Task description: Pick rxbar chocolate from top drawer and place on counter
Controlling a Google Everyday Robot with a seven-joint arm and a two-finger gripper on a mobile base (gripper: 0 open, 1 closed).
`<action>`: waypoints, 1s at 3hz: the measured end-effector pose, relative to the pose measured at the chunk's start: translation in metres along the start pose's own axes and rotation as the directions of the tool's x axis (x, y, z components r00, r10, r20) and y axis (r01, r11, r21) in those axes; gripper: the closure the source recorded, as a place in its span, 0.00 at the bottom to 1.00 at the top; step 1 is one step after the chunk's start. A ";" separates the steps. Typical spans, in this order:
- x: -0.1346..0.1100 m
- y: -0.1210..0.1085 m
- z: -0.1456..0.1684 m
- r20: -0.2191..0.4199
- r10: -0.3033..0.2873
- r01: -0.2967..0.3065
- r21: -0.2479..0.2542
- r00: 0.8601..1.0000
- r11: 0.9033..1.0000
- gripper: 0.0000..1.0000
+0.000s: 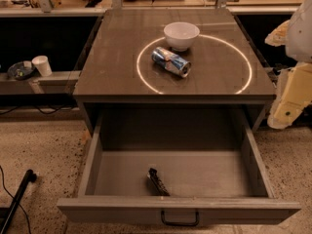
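The top drawer is pulled fully open below the counter, with its dark pull handle on the front. The rxbar chocolate, a small black wrapped bar, lies on the drawer's grey floor close to the front wall, a little left of centre, propped at a tilt. The counter is the dark top marked with a thin white circle. My gripper is at the right edge of the view, beside the counter's front right corner, well away from the bar and above the level of the drawer.
A white bowl and a blue-silver can sit on the counter inside the circle. A white cup and a dark dish stand on a low ledge at left. A black pole lies on the floor at lower left.
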State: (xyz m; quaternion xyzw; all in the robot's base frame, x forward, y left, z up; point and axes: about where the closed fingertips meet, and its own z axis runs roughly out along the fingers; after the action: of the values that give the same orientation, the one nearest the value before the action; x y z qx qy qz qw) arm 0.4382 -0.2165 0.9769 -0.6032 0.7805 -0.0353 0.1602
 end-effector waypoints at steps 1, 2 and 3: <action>0.000 0.000 0.002 0.000 -0.003 0.003 0.002 1.000 1.000 0.00; 0.000 0.005 0.029 -0.006 -0.031 0.031 0.016 1.000 0.999 0.00; 0.010 0.024 0.069 0.001 -0.103 0.103 0.044 0.995 0.994 0.00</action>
State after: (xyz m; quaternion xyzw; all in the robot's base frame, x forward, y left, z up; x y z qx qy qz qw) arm 0.4334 -0.2096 0.9040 -0.6392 0.7471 -0.0594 0.1727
